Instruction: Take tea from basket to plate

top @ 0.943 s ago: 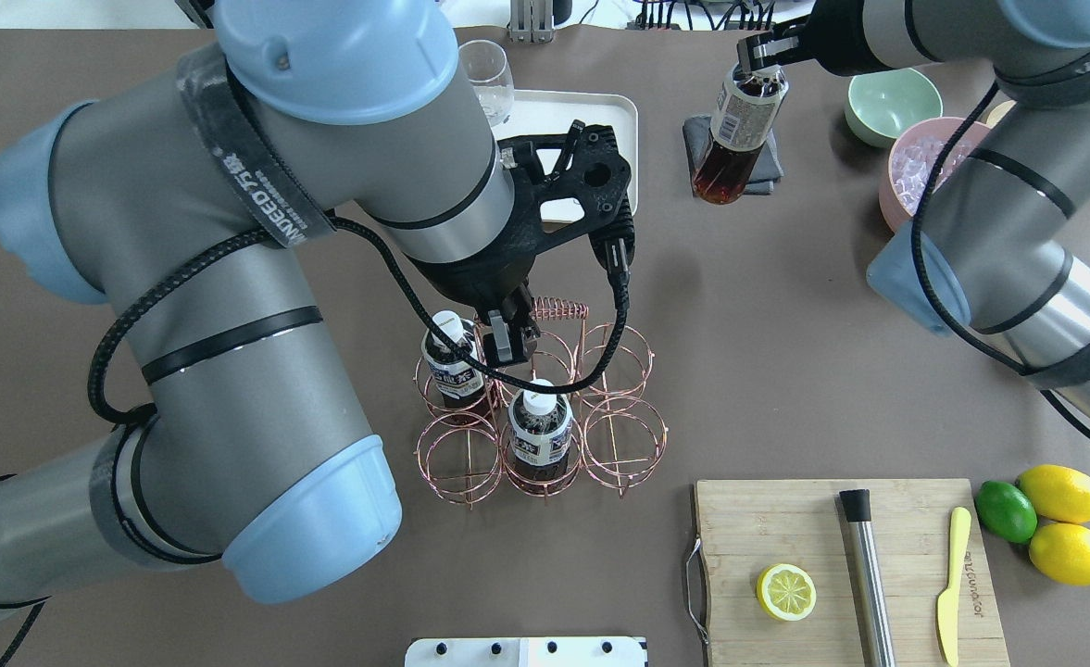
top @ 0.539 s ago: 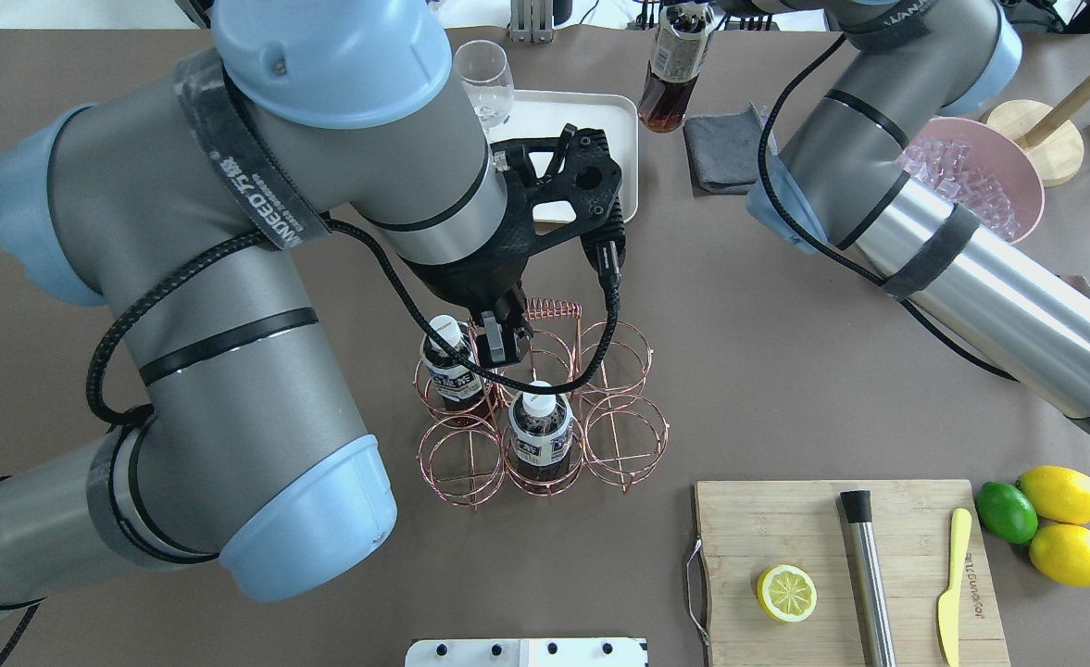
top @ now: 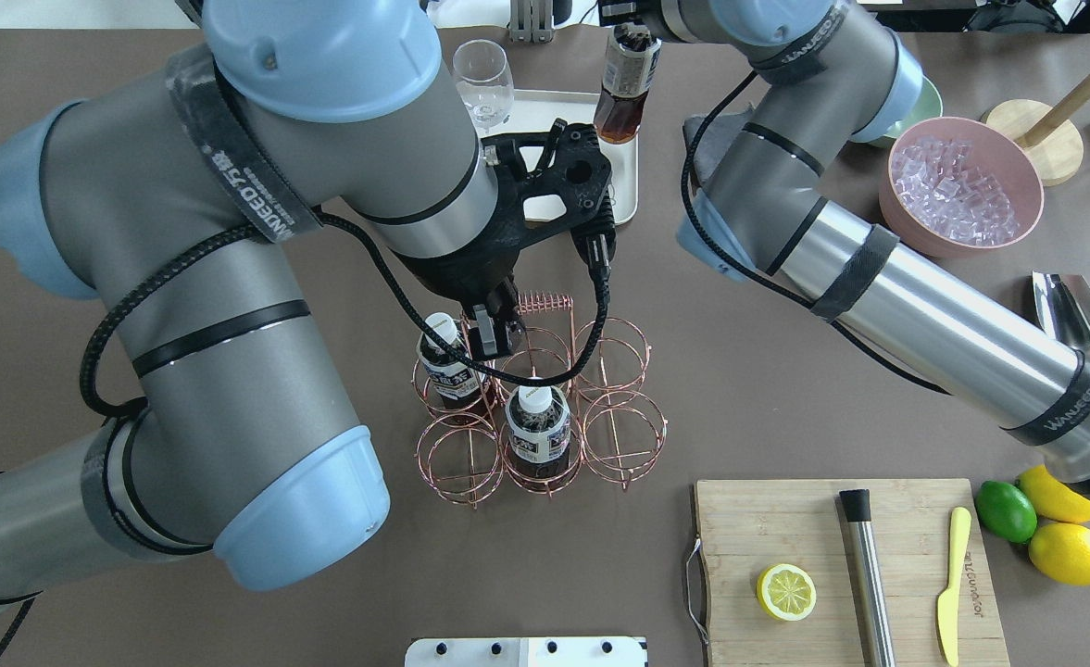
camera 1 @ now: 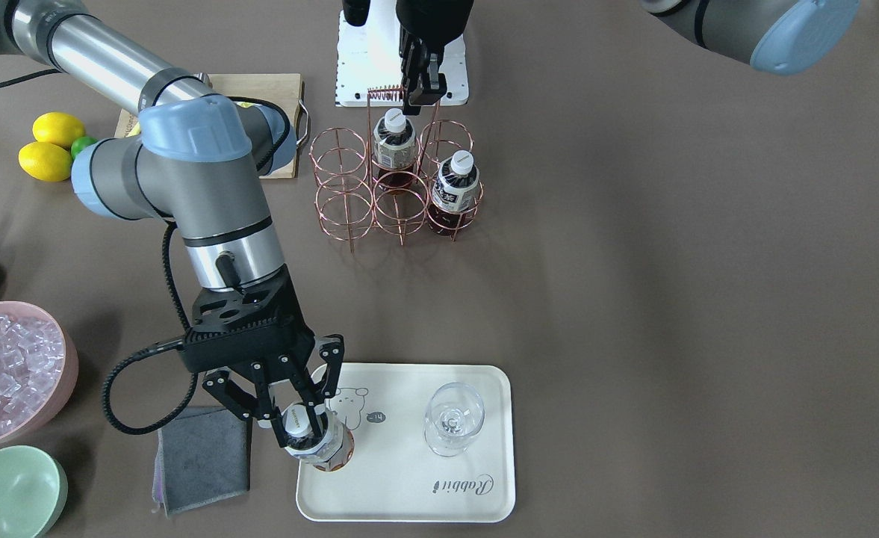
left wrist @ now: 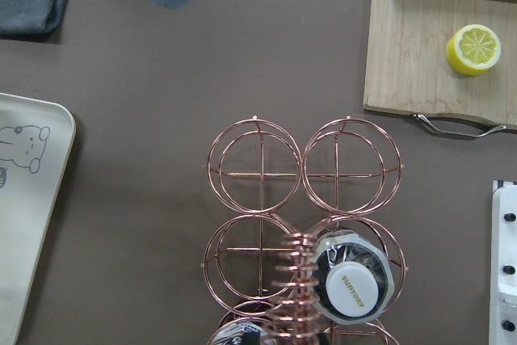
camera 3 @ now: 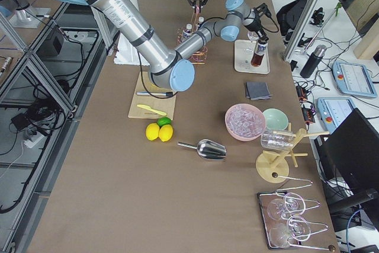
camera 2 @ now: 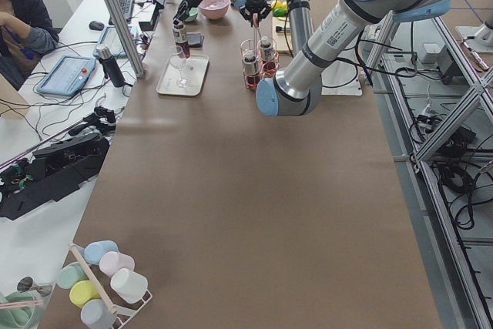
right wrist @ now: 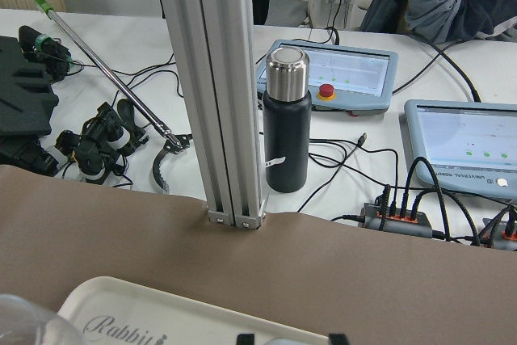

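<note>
The plate (camera 1: 409, 493) lies under the right gripper (camera 1: 303, 432); the basket (camera 1: 342, 202) under the left gripper (camera 1: 420, 101), which is closed on its handle. The right gripper pinches the neck of the tea (camera 1: 331, 450), which hangs below it at the plate's corner. Likely liquid-heavy, smooth, thin-walled: grasp beneath the cap.

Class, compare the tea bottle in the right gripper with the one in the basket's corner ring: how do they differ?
The held tea is clamped at its cap by the right gripper, jaws shut; the basket tea stands free, ungripped. The held tea is at the plate's corner; the basket tea sits in a ring of the basket. Both: dark drink, white cap, printed label.
</note>
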### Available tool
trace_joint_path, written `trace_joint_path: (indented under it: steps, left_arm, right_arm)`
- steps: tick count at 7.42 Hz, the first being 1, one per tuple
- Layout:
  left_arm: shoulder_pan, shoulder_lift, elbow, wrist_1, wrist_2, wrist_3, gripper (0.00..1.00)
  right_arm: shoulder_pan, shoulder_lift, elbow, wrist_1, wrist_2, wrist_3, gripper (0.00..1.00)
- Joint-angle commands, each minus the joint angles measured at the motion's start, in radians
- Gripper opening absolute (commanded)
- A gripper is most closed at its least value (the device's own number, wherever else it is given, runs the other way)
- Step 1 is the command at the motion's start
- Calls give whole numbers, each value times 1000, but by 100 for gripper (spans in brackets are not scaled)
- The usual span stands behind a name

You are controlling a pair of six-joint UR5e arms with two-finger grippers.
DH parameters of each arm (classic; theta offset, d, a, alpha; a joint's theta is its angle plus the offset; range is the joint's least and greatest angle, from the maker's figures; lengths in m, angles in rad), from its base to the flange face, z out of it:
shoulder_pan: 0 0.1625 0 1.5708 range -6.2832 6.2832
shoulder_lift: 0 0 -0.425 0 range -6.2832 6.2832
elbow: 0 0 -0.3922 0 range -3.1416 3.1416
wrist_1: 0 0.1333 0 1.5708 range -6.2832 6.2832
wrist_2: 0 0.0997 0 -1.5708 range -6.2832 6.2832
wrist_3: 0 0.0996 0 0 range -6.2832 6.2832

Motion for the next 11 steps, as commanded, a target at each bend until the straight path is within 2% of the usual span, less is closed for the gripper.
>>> trace_joint_path:
  steps: [1,4,5,6,7,8,9,11]
  left_arm:
    - [-57,8,-24,5,-11,3,0]
    - [-147,28,-40,15,-23,5,0]
    - [-179,48,-50,21,-54,35,0]
    - [-233,69,-50,25,-86,87,0]
    - [-308,109,-50,25,-138,159,0]
    - [-401,155,-53,25,-201,231,0]
    - [-489,221,-73,25,-236,288,0]
    - [-607,313,-73,37,-240,412,0]
  right_arm:
    - [-54,12,-19,-1,-71,9,0]
    - [-74,12,-27,-1,-82,9,0]
    - [-79,11,-27,-1,-90,9,0]
    - [-79,11,-27,1,-90,11,14]
    - [-79,9,-27,-1,-90,9,86]
    - [-79,9,-25,-1,-90,9,100]
    - [-79,11,-24,-1,-90,9,100]
    - [-79,12,-18,-1,-88,11,100]
